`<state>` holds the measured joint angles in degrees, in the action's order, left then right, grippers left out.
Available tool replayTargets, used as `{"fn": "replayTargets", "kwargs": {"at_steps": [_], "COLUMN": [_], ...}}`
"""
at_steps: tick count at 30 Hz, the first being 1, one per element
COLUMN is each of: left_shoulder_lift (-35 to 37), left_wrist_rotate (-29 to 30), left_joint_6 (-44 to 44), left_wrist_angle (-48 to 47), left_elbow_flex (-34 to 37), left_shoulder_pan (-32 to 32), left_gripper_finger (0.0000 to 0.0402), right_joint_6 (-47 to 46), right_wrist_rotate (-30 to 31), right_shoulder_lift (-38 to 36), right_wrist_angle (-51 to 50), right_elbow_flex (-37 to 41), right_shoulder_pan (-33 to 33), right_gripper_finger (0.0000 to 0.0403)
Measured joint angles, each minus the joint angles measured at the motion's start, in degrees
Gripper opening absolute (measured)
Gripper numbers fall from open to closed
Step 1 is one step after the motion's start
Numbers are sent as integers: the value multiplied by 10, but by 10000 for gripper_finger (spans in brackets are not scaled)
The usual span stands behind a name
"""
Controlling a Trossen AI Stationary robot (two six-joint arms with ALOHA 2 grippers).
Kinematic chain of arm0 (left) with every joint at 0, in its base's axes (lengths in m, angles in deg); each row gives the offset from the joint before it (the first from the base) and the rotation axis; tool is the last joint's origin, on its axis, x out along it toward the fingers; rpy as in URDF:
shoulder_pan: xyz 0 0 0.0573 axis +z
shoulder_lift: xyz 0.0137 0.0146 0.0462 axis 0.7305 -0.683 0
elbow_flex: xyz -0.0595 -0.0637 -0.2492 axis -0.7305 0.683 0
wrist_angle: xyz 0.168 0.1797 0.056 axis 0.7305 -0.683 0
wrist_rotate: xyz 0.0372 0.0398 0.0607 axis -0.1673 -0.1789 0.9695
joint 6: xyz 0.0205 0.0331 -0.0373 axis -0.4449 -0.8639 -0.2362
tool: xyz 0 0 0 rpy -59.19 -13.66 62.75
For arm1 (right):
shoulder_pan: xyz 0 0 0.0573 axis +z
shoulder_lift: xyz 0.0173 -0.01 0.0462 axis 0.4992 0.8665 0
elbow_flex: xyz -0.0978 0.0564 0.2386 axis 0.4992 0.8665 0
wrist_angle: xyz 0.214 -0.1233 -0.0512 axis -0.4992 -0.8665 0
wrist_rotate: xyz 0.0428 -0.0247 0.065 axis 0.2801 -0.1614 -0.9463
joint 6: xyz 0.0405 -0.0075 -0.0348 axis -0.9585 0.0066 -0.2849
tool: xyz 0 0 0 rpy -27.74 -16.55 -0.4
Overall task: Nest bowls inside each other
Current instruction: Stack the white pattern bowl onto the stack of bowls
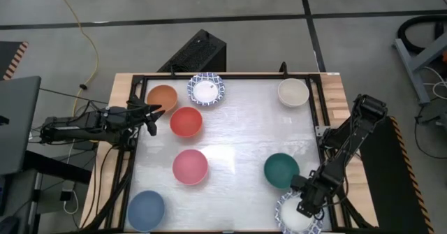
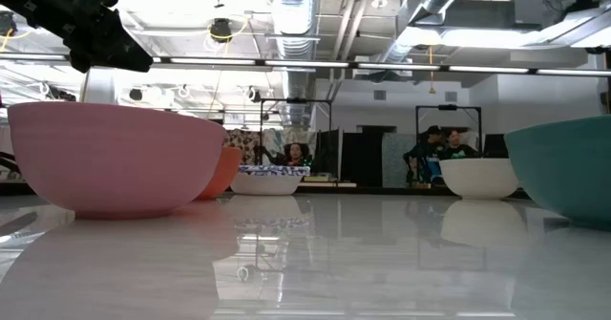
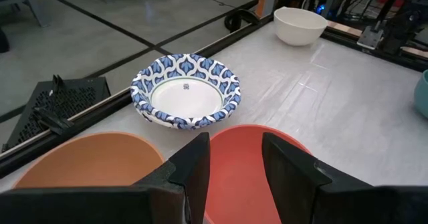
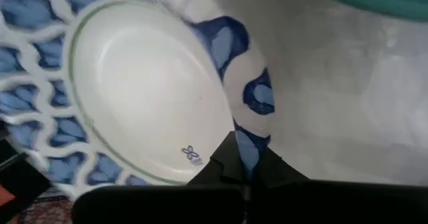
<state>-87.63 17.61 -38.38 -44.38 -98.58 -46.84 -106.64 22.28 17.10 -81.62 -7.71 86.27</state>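
Note:
A white bowl with a blue-patterned rim (image 1: 293, 218) sits at the table's near right corner, with my right gripper (image 1: 306, 205) shut on its rim. The dark green bowl (image 1: 281, 169) is just beyond it. My left gripper (image 3: 235, 170) hangs open above the table's far left, over the orange bowl's near edge and beside the red bowl, touching neither. A second blue-patterned bowl (image 3: 186, 90) and the cream bowl (image 1: 293, 92) rest on their bases at the far edge. The pink bowl (image 1: 190, 166) and the blue bowl (image 1: 146, 209) stand toward the near left. My right gripper pinches the patterned bowl's rim (image 4: 252, 140) between its two fingers, one on the inner side and one on the outer side. The fingers come steeply from above, across the rim. Whether the bowl's base is off the table I cannot tell.
A black frame (image 1: 230, 75) runs around the white tabletop. The middle of the table (image 1: 244, 136) holds nothing. In the low view, people (image 2: 434, 148) show in the room beyond the table.

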Motion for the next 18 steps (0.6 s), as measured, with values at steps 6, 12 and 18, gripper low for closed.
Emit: {"fn": "replayTargets", "kwargs": {"at_steps": [6,12,18], "left_shoulder_lift": [0,0,0], "left_wrist_rotate": [0,0,0], "left_joint_6": [0,0,0], "left_wrist_angle": [0,0,0], "left_elbow_flex": [0,0,0], "left_shoulder_pan": [0,0,0], "left_gripper_finger": [126,126,126], "right_joint_6": [21,48,85], "right_wrist_rotate": [0,0,0], "right_shoulder_lift": [0,0,0], "right_wrist_angle": [-2,-2,-2], "right_elbow_flex": [-23,-44,-63], "right_shoulder_pan": [-19,-41,-84], "right_gripper_finger": [10,10,10]}}
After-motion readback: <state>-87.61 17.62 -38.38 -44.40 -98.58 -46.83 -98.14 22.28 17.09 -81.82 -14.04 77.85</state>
